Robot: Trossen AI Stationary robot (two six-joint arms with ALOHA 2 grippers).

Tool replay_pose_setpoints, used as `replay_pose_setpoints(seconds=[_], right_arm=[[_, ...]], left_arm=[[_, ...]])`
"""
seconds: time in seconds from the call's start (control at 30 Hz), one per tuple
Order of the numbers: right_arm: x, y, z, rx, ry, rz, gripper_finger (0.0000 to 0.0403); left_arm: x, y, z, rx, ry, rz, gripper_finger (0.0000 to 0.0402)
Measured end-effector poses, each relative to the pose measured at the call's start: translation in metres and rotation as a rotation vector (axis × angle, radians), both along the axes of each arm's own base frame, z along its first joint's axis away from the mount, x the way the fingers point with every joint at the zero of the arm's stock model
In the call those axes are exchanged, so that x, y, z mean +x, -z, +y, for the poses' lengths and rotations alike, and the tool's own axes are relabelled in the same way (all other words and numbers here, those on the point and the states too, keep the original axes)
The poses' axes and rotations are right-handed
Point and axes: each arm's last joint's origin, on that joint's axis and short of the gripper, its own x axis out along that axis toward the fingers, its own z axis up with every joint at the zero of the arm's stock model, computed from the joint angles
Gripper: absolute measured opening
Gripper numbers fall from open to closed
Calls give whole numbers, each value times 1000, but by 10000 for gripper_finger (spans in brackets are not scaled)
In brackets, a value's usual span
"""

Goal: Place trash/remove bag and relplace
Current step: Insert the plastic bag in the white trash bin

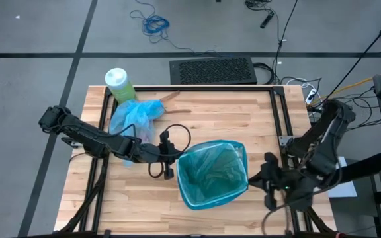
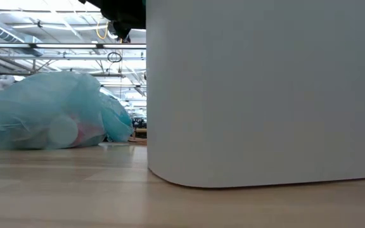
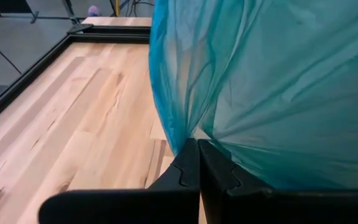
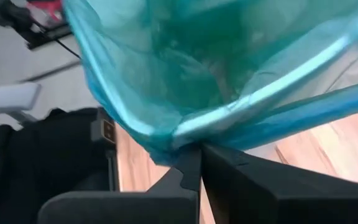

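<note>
I see the white bin standing a little toward four o'clock from the middle of the wooden table, lined with a teal-green bag whose rim is folded over the bin's edge. My left gripper sits at the bin's nine o'clock side, its fingers pressed together and pinching a fold of the teal-green bag; the left wrist view shows the plastic gathered into the closed tips. My right gripper is at the bin's three o'clock side, by the table's edge, its fingers likewise pressed together on the bag's rim, as the right wrist view shows. The light blue bag, full and bunched, lies on the table at about ten o'clock from the bin, well apart from it. A green bottle with a white cap stands just beyond that bag, at the table's far left corner.
</note>
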Motion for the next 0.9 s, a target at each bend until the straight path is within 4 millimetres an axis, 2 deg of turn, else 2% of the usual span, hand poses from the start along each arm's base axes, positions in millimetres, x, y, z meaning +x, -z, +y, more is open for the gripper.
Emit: replay_pose_setpoints(seconds=[0.23,0.5,0.57,0.7,0.9], right_arm=[[27,23,8,-25,29,104,0],[43,36,6,-75,71,149,0],[45,37,5,-84,76,155,0],[45,37,4,-88,77,155,0],[45,36,3,-88,75,149,0]], left_arm=[[2,0,6,14,-16,2,0],[1,1,13,71,-68,24,0],[-7,-4,17,128,-112,40,0],[-33,-32,26,152,-183,-2,0],[-73,-59,25,69,-147,-75,0]])
